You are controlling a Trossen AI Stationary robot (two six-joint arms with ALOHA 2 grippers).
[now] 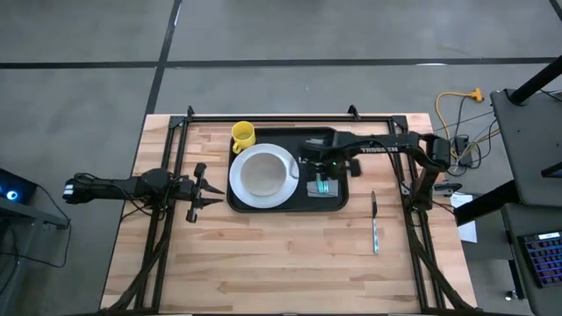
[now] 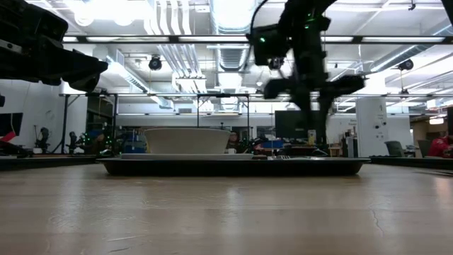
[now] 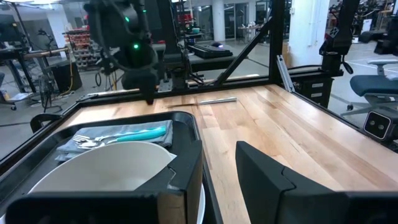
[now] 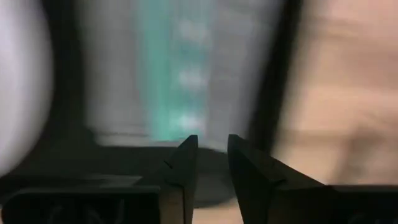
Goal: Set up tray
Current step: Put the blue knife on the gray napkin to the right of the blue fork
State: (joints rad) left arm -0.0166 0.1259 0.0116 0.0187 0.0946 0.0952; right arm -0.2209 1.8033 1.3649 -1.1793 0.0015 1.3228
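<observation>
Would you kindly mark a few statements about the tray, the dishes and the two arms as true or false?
1. The white plate lies on the black tray. True.
2. The yellow mug stands on the plate. False: it stands beside the tray's far left corner.
3. The right pincer is over the tray. True.
4. The fork lies on bare wood. False: it lies on the napkin in the tray.
5. A utensil lies on the table right of the tray. True.
</observation>
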